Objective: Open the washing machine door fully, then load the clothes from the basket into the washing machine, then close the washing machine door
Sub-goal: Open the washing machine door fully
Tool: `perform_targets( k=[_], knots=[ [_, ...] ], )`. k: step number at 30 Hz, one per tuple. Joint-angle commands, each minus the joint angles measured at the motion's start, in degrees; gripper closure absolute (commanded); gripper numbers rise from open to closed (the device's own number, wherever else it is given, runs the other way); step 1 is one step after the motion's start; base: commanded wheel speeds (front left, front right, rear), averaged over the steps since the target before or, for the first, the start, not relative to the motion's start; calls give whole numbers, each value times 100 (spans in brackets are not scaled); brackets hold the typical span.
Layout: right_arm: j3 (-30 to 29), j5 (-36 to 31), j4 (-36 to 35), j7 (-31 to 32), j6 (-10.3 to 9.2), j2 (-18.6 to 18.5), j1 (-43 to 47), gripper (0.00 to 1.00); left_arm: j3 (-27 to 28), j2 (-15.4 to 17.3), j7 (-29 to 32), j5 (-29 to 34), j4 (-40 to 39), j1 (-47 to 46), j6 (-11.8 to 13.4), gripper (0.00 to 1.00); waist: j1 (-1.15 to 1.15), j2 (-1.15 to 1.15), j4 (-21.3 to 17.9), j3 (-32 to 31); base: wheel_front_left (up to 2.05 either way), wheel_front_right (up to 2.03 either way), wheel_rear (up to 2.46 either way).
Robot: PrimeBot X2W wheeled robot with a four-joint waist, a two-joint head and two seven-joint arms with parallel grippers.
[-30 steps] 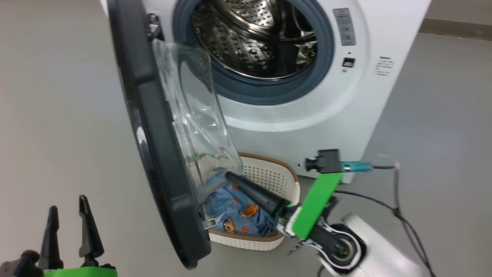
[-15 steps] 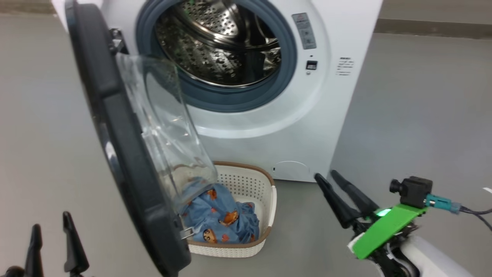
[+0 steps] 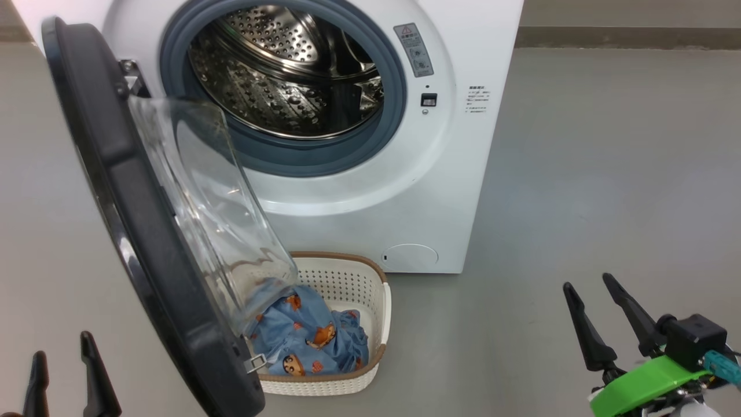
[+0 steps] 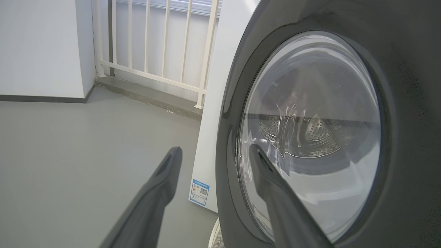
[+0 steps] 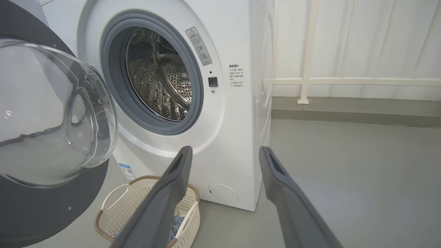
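Observation:
The white washing machine stands with its steel drum exposed. Its black washing machine door is swung out toward me on the left, the clear glass bowl overhanging the basket. The light blue clothes lie in the basket on the floor. My right gripper is open and empty, well to the right of the basket. In its wrist view the right gripper faces the machine. My left gripper is open outside the door; its wrist view shows the left gripper in front of the door.
Grey floor stretches to the right of the machine. A white railing and a low kerb run behind it. A blue sticker is on the machine's side. The door's latch hook juts out over the basket's near rim.
The right gripper has pulled back out of the basket and off to the right, empty. The head camera has swung, shifting machine, door and basket leftward in the picture. The clothes stay in the basket.

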Motion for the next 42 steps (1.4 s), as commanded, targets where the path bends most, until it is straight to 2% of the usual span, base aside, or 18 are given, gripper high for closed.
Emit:
perform_targets(
  k=[1, 9, 13, 20, 39, 40, 41, 42],
  knots=[
    [-60, -186, -212, -67, 9, 25, 68, 0, 214, 108, -54, 45, -87, -88, -36, 0, 0, 0, -57, -8, 0, 0, 0],
    [-1026, -1318, -503, -67, 9, 375, 625, 0, 277, 108, -54, 57, -26, -25, -80, 0, 0, 0, -176, -37, 0, 0, 0],
    [-1249, -1665, -471, -67, 9, 438, 818, 0, 264, 108, -54, 52, -31, 3, -67, 0, 0, 0, -200, -34, 0, 0, 0],
    [-1542, -1813, -382, -67, 9, 566, 987, 0, 228, 108, -54, 40, -56, 30, -37, 0, 0, 0, -188, -38, 0, 0, 0],
    [-1545, -1825, -296, -68, 9, 632, 986, 0, 222, 108, -54, 60, -29, 18, -81, 0, 0, 0, -163, -36, 0, 0, 0],
    [-1548, -1822, -295, -68, 9, 631, 986, 0, 210, 108, -54, 52, -20, 20, -79, 14, 0, 0, -160, -33, 0, 0, 0],
    [-1550, -1820, -297, -68, 9, 629, 984, 0, 205, 108, -54, 49, -20, 21, -74, 92, 0, 0, -157, -28, 0, 0, 0],
    [-1563, -1816, -305, -68, 9, 628, 979, 0, 210, 108, -54, 15, -34, 19, -56, 100, 0, 0, -148, -20, 0, 0, 0]
  ],
)
